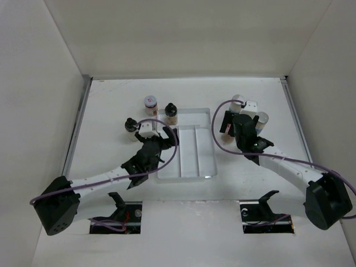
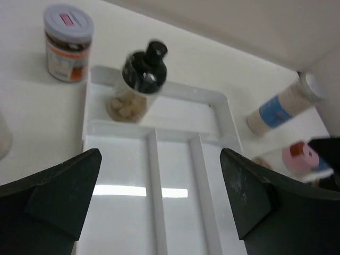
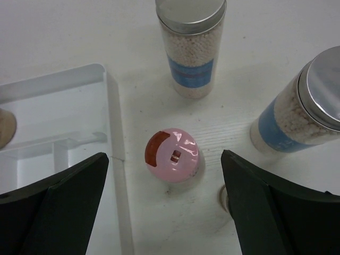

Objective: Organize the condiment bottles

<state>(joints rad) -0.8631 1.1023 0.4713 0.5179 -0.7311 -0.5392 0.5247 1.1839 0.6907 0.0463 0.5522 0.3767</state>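
Observation:
A brown bottle with a black cap [image 1: 171, 114] stands in the far left compartment of the white tray [image 1: 194, 167]; it also shows in the left wrist view [image 2: 139, 82]. A second black-capped bottle [image 1: 130, 124] and a white-lidded jar [image 1: 150, 104] stand left of the tray. My left gripper [image 1: 161, 135] is open and empty over the tray [image 2: 159, 175]. My right gripper [image 3: 164, 207] is open above the pink-capped bottle [image 3: 172, 155], which stands on the table just right of the tray. Two silver-capped, blue-labelled bottles [image 3: 192, 45] [image 3: 308, 106] stand beyond it.
The tray [image 3: 58, 117] has long narrow compartments and one cross compartment at the far end. White walls close in the table on the left, back and right. The white-lidded jar [image 2: 67, 42] stands just outside the tray's far left corner.

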